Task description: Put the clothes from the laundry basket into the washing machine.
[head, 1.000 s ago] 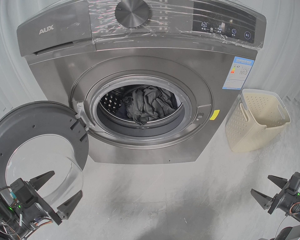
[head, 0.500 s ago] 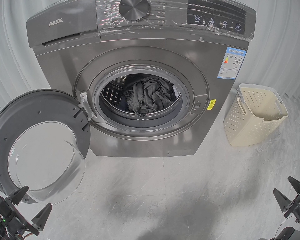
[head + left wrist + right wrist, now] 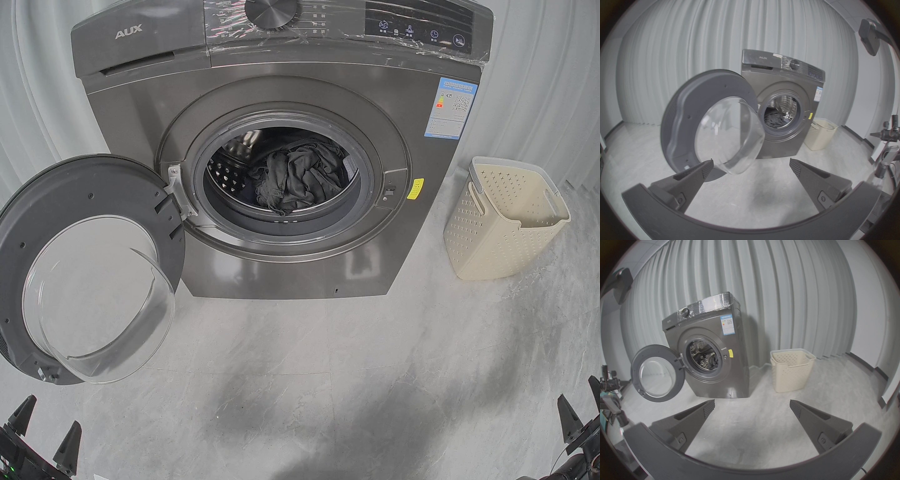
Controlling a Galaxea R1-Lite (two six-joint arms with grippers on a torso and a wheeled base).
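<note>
The grey washing machine (image 3: 275, 69) stands ahead with its round door (image 3: 87, 262) swung wide to the left. Dark grey clothes (image 3: 297, 175) lie bunched inside the drum (image 3: 776, 117). The cream laundry basket (image 3: 506, 215) sits on the floor right of the machine, and its inside looks bare (image 3: 792, 358). My left gripper (image 3: 45, 425) is low at the bottom left corner, open and holding nothing, well short of the door (image 3: 712, 125). My right gripper (image 3: 581, 406) is at the bottom right corner, also open and holding nothing.
Pale marbled floor (image 3: 325, 375) stretches between me and the machine. The open door juts out over the floor on the left. White curtains (image 3: 793, 296) run behind the machine and basket.
The whole head view has drawn back from the machine, so the camera moved. Both grippers have slid down toward the bottom corners of the view and stayed open.
</note>
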